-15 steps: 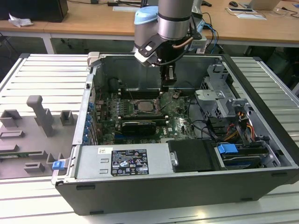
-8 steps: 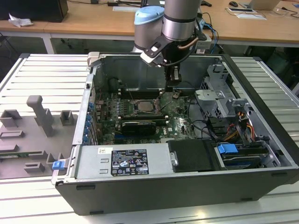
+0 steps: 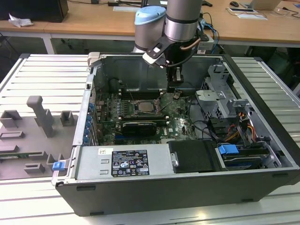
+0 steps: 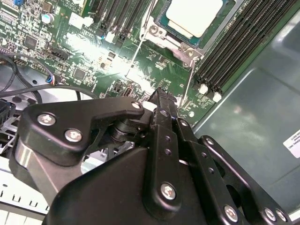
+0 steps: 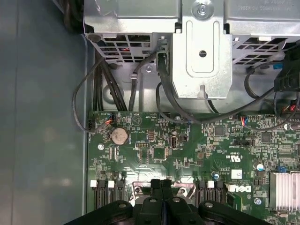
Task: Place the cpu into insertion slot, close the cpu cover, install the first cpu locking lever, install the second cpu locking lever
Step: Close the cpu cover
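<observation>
The gripper (image 4: 161,95), fingers clenched together on nothing, hangs near the cpu cover (image 4: 171,40) (the cpu (image 4: 194,14) sits inside). If it slips off the thin locking lever (image 4: 191,79), it may scratch the motherboard (image 4: 93,70).

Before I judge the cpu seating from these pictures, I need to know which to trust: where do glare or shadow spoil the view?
Second wrist view: glare whitens the motherboard just beyond the hand, and the cpu face looks washed pale. First wrist view: even light, board detail crisp, no strong glare. Exterior view: the case interior looks fairly dim.
</observation>
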Robot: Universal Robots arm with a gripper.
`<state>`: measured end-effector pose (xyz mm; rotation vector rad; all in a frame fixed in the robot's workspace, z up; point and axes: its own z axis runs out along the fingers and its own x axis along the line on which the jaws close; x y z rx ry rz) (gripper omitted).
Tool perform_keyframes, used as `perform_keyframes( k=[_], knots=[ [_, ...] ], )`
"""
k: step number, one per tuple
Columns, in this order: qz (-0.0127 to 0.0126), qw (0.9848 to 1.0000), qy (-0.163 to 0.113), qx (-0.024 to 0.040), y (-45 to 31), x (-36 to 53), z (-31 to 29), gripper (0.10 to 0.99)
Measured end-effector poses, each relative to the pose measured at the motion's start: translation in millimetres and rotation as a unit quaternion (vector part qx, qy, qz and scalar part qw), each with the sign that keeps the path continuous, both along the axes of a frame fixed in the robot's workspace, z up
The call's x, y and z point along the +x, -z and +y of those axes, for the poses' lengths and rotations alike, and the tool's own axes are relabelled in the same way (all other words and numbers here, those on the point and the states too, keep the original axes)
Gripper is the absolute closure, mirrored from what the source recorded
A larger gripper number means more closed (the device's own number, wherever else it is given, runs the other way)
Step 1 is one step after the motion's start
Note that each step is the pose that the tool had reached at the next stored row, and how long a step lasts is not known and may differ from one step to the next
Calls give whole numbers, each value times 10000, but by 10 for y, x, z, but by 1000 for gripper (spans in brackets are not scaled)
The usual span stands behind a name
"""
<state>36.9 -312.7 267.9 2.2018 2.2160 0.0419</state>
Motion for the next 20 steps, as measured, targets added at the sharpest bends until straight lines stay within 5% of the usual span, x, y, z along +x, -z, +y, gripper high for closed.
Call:
perform_keyframes(
  k=[20],
  knots=[
    [28, 10000, 1, -7, 108, 205, 6, 980]
  ],
)
